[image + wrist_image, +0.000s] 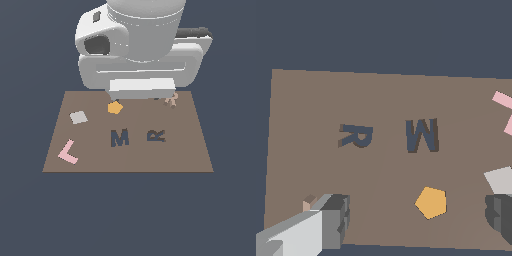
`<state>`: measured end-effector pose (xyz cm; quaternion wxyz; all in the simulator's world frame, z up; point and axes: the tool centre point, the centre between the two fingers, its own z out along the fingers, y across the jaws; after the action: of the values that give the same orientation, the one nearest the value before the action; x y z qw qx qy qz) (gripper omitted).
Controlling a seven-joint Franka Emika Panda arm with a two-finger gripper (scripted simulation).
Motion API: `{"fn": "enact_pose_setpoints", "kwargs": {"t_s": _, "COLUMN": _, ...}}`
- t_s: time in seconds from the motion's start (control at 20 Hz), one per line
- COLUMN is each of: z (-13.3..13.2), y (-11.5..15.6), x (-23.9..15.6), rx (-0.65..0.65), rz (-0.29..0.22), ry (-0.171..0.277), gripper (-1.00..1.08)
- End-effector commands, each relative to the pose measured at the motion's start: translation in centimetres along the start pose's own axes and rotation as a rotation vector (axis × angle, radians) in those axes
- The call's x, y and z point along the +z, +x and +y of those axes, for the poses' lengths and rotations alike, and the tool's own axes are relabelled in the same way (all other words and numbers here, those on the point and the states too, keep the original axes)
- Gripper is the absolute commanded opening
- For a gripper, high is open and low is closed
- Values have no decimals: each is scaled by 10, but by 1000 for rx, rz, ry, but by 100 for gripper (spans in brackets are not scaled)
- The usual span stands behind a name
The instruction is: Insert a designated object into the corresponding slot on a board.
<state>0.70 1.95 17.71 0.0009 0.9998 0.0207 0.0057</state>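
wrist view: claw fingers wide apart, nothing between them; one finger nearly on top of tan r piece, only sliver showing. exterior view: r piece lies on board at far edge, about 1 o'clock from r slot, well apart. orange pentagon sits at 11 o'clock from m recess.

risks, as judgement: claw off-centre, so closing could push piece away or pinch edge; skewed grip would jam in slot.

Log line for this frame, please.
phase: reaching | gripper: open, empty | R piece: on board, beside one finger | R slot: empty
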Motion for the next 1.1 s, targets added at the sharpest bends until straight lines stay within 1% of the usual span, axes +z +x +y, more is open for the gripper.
{"fn": "enact_pose_setpoints", "kwargs": {"t_s": 0.0, "z": 0, "y": 0, "x": 0, "rx": 0, "rz": 0, "ry": 0, "gripper": 100}}
{"fn": "enact_pose_setpoints", "kwargs": {"t_s": 0.25, "z": -3, "y": -3, "x": 3, "rx": 13, "rz": 0, "ry": 0, "gripper": 100}}
{"fn": "enact_pose_setpoints", "kwargs": {"t_s": 0.55, "z": -13, "y": -16, "x": 14, "rx": 61, "rz": -1, "ry": 0, "gripper": 100}}
{"fn": "enact_pose_setpoints", "kwargs": {"t_s": 0.8, "z": -28, "y": -33, "x": 30, "rx": 126, "rz": -3, "ry": 0, "gripper": 100}}
{"fn": "enact_pose_setpoints", "kwargs": {"t_s": 1.05, "z": -50, "y": -53, "x": 50, "rx": 212, "rz": -5, "ry": -1, "gripper": 100}}
